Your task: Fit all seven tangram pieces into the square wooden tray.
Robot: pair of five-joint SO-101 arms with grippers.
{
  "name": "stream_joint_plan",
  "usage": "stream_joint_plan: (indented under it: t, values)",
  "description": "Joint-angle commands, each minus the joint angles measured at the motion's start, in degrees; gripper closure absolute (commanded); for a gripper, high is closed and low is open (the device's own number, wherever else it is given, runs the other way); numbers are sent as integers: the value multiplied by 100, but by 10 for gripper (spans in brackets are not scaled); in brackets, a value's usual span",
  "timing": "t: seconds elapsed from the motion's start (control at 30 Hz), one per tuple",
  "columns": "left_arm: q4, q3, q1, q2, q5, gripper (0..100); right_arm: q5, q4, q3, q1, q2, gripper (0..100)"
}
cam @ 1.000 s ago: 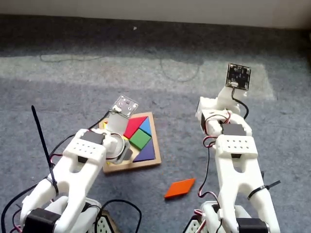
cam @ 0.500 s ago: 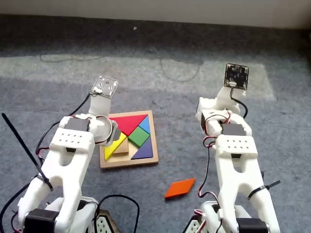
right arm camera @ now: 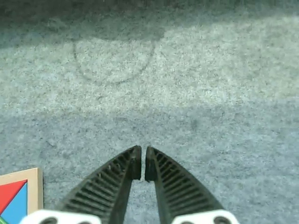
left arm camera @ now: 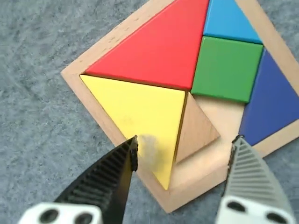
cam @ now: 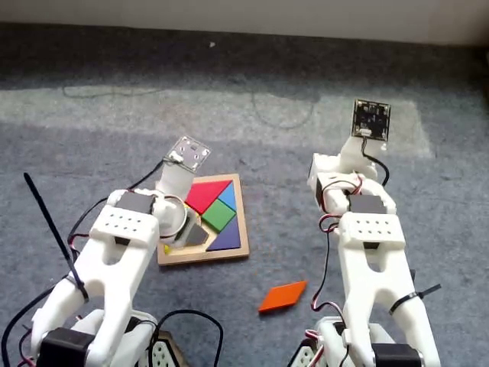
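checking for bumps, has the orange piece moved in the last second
No. The orange piece stays on the same spot, just beside the right arm.

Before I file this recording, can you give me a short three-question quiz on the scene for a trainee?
1. True or false: the orange parallelogram piece lies inside the square wooden tray.
2. In the left wrist view, the black fingertip of the open left hand overlaps which piece? A) green square piece B) yellow triangle piece C) dark blue triangle piece
3. Fill in: over the grey carpet, the right hand is ___ (open or shut).

Key: 1 false, it lies on the carpet outside the tray; 2 B; 3 shut.
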Motion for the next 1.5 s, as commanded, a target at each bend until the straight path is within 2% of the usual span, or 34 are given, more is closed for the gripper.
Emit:
stream_joint_plan:
  t: [0.0, 0.3, 0.47, 0.6, 0.8, 0.93, 1.1, 1.3, 1.47]
  values:
    - [-413, 224, 110, -57, -185, 714, 88, -145, -4, -145, -207, 967]
    - [-598, 532, 145, -48, -255, 716, 88, -145, -4, -145, -207, 967]
    - [-1389, 954, 163, -57, -237, 716, 88, -163, 101, -145, -207, 967]
    - [-1407, 963, 171, -57, -237, 727, 88, -163, 119, -145, -215, 967]
    - [-1415, 980, 277, -57, -281, 870, 97, -163, 119, -145, -215, 967]
    - [-1398, 954, 242, -119, -281, 915, 97, -163, 119, -145, -215, 967]
    - [-1380, 822, 224, -224, -264, 923, 97, -163, 119, -145, -215, 967]
    - [-1143, 725, -330, -1218, -237, 923, 97, -163, 119, -145, -215, 967]
    - [-1143, 725, -453, -1622, -229, 922, 97, -163, 119, -145, -215, 967]
